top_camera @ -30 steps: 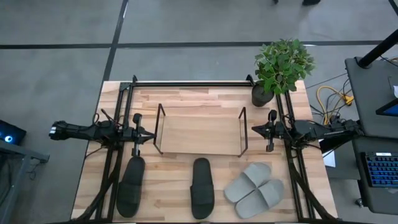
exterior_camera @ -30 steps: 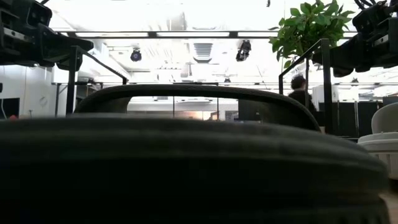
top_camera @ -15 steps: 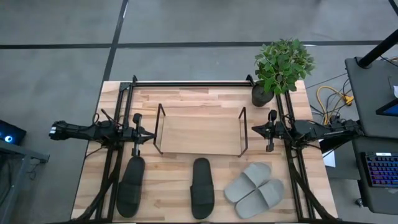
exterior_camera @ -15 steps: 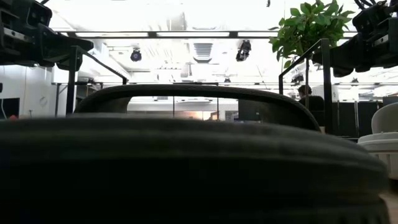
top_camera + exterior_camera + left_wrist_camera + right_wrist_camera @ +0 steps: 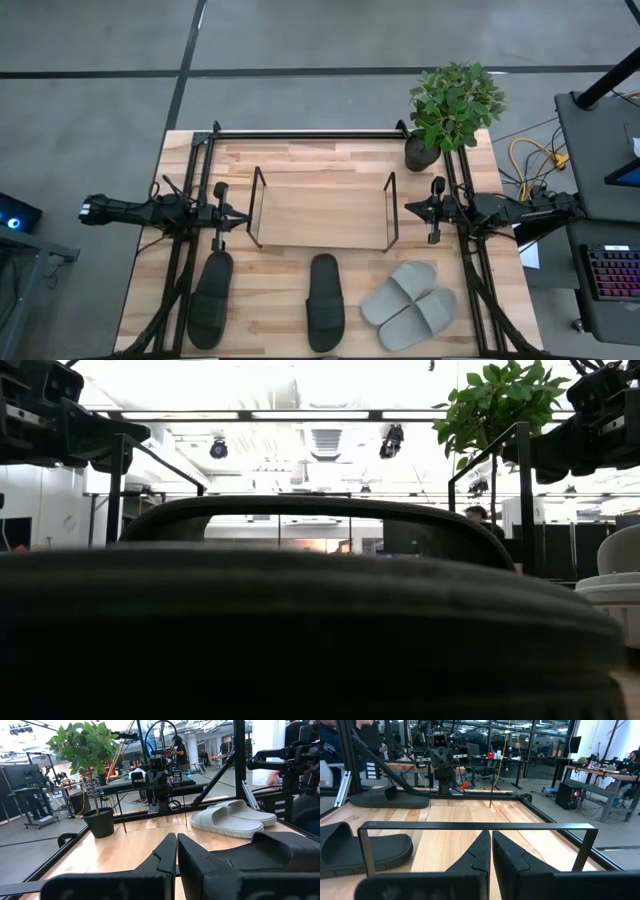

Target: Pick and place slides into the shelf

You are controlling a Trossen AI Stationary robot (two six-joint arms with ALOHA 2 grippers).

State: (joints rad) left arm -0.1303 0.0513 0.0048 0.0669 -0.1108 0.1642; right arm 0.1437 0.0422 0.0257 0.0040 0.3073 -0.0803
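The shelf [image 5: 320, 215], a light wood board between black wire end frames, stands mid-table. Two black slides lie sole-down near the table's near edge, one on the left [image 5: 211, 298] and one in the middle [image 5: 325, 300]. The middle one fills the low view [image 5: 300, 630]. The grey pair [image 5: 410, 303] lies side by side, slanted, to the right of it. My left gripper [image 5: 243, 217] hovers shut just left of the shelf. My right gripper [image 5: 407, 208] hovers shut just right of it. Both point at the shelf's ends; the wire end frame [image 5: 477, 825] crosses the right wrist view.
A potted plant [image 5: 452, 110] stands at the table's far right corner. A larger black rail frame [image 5: 310, 133] runs along the far edge and down both sides. Bare wood lies between the shelf and the slides. People and desks show in the room beyond.
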